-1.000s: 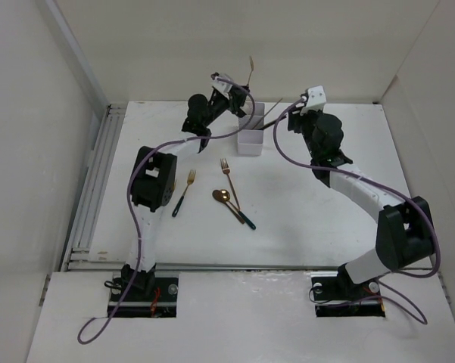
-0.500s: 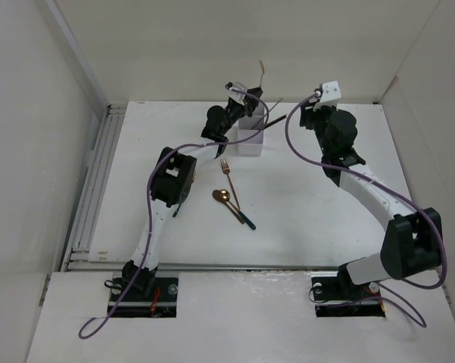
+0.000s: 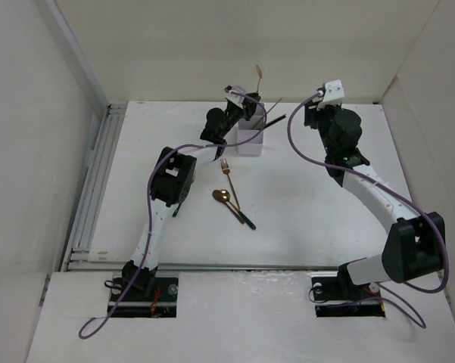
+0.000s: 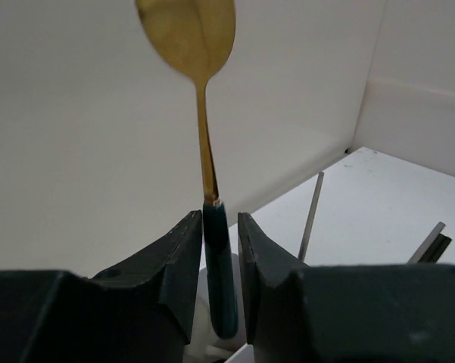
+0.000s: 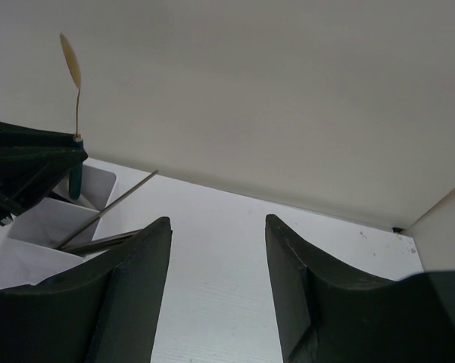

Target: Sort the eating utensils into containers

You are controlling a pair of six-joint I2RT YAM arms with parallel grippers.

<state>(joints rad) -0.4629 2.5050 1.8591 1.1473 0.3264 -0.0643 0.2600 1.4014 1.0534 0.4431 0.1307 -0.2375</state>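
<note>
A gold-headed spoon (image 3: pixel 258 73) with a dark handle stands upright over the far end of the white containers (image 3: pixel 250 141). My left gripper (image 3: pixel 246 104) is around its handle. In the left wrist view the fingers (image 4: pixel 183 249) stand slightly apart: the handle (image 4: pixel 221 280) leans on the left one, with a thin gap on the right. The handle's lower end reaches down to the white organizer. The right gripper (image 3: pixel 309 115) hangs open and empty to the right of the containers (image 5: pixel 53 219). A thin grey chopstick (image 5: pixel 110 206) and a dark handle (image 5: pixel 98 242) lean out of them.
A copper fork (image 3: pixel 227 171) and a gold spoon with a dark handle (image 3: pixel 235 207) lie on the table in front of the containers. A dark handle tip (image 3: pixel 176 212) pokes out beneath the left arm. White walls close in the table's back and sides.
The left gripper carried the spoon rightward to above the containers, then lowered it slightly, and its jaws parted a little. The right gripper drew back to the right, still open.
</note>
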